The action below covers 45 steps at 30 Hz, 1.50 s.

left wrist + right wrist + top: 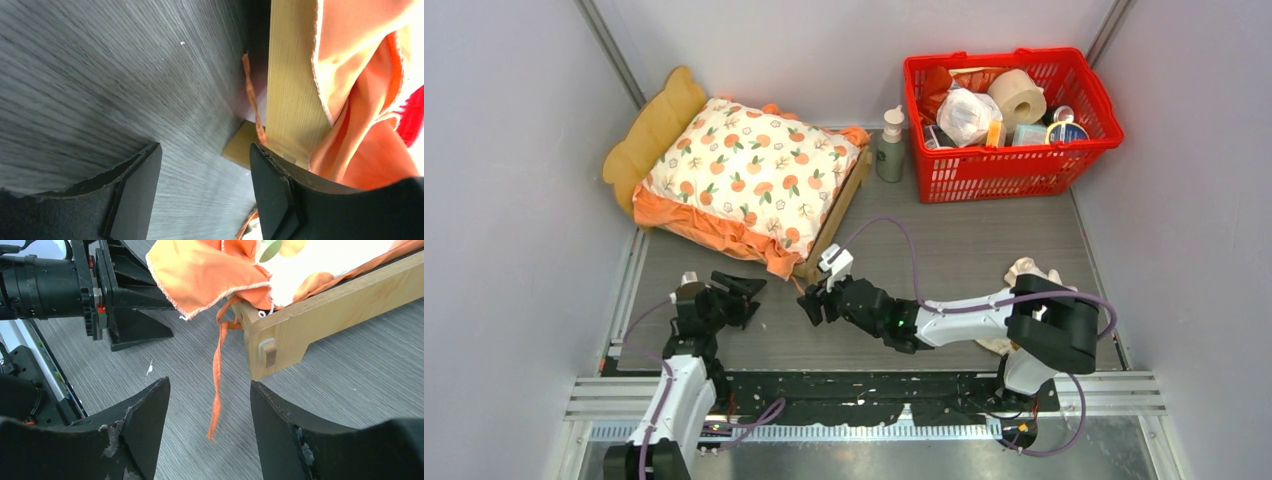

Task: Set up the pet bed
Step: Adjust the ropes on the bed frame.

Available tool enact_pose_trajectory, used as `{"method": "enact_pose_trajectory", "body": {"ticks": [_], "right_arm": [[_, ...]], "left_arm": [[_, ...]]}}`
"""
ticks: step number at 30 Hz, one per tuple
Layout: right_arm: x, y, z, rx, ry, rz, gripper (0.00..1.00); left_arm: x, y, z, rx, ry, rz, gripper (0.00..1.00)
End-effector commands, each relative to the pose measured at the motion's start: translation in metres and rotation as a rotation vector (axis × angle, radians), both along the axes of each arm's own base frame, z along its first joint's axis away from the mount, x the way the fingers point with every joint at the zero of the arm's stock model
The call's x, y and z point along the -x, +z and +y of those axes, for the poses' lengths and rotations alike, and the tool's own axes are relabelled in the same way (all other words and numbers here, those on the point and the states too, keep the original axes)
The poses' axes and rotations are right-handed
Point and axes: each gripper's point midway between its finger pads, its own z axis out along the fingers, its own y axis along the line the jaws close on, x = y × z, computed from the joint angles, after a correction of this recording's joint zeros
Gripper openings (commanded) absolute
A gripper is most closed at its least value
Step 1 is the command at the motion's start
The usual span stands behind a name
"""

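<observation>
I read my left gripper (205, 150) and right gripper (210, 385) as released and empty, the pet bed (320, 320) corner seemingly just ahead of each.

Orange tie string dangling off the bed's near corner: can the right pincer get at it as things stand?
Probably yes. The orange tie string hangs free just ahead of the open right pincer, in line with its gap; nothing lies between.

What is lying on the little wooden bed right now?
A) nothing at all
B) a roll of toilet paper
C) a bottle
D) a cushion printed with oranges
D: the orange-print cushion covers the pet bed, its orange ruffle hanging over the frame's edge.
</observation>
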Motion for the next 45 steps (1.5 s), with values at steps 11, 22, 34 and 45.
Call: {"method": "enact_pose_trajectory", "body": {"ticks": [11,22,34,45], "right_arm": [[0.007,-0.012,0.011,-0.071,-0.019,0.014,0.64],[0.005,-0.010,0.005,-0.074,-0.034,-0.005,0.63],[0.006,-0.013,0.008,-0.077,-0.022,-0.005,0.64],[0.006,-0.018,0.005,-0.051,-0.027,-0.012,0.63]], "left_arm": [[-0.036,0.021,-0.005,0.276,0.176,-0.128,0.47],[-0.033,0.003,-0.028,0.375,0.180,-0.059,0.47],[-0.043,0.001,-0.051,0.491,0.155,-0.070,0.44],[-0.055,0.015,-0.044,0.467,0.176,-0.164,0.46]]}}
